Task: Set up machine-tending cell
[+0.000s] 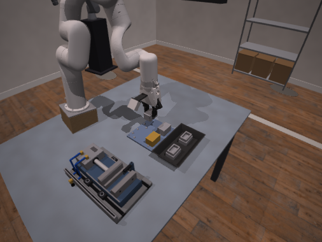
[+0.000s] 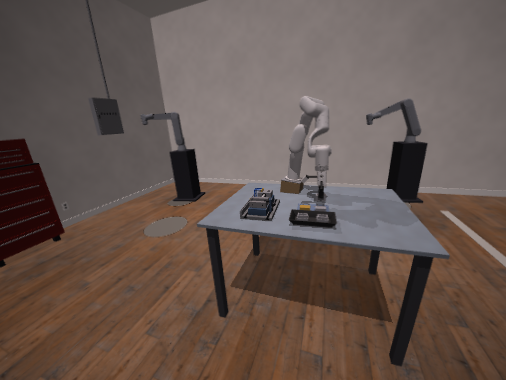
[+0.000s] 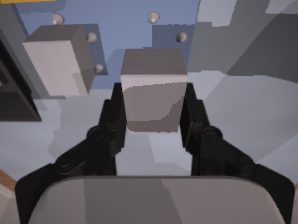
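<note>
One aluminium blank (image 3: 152,95) sits clamped between the black fingers of the gripper (image 1: 150,112), seen at centre of the wrist view and held just above the far end of the blue infeed plate (image 1: 137,134). A second aluminium blank (image 1: 164,128) and a brass blank (image 1: 153,138) rest on that plate at mid-frame in the top view, with two finished parts (image 1: 185,137) pocket-up in the black outfeed tray (image 1: 196,144) to their right. The vise (image 1: 108,178), lower left of the frame, stands open with its gap unoccupied.

Judged from here, the step in hand is carrying the gripped blank over to the vise. Doing it well likely means lifting clear of the plate's locating pins (image 3: 153,18) before travelling, keeping the blank level, then lowering it flat onto the two low bars and sliding its long side to the hose-free fixed jaw (image 1: 126,186) and its short side to the work stop, before releasing.
</note>
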You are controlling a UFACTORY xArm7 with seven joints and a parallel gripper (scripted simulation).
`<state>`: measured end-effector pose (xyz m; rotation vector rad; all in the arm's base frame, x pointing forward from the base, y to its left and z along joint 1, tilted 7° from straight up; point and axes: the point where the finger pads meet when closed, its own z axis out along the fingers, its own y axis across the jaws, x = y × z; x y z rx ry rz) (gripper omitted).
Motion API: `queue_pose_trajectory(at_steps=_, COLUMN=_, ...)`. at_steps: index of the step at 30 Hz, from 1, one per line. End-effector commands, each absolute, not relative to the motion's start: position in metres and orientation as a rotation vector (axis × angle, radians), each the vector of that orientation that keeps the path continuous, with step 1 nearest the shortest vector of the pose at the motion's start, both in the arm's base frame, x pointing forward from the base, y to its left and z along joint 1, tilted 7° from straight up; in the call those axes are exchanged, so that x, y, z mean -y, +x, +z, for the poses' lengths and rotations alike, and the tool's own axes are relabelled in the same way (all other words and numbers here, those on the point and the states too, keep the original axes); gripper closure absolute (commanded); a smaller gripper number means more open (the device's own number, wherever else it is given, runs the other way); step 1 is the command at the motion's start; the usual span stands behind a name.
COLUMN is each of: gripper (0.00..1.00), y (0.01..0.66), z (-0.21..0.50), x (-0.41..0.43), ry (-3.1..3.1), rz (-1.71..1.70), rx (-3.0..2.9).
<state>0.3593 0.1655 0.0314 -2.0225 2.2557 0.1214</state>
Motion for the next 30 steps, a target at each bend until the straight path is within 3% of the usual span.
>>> queue_pose_trajectory(at_steps=1, gripper=1.0, y=0.359, z=0.053, x=-0.164, ry=-2.027, rz=0.098, rx=-2.268)
queue_pose_trajectory(at_steps=30, gripper=1.0, y=0.357, z=0.1, x=-0.158, ry=-2.027, rz=0.098, rx=-2.268)
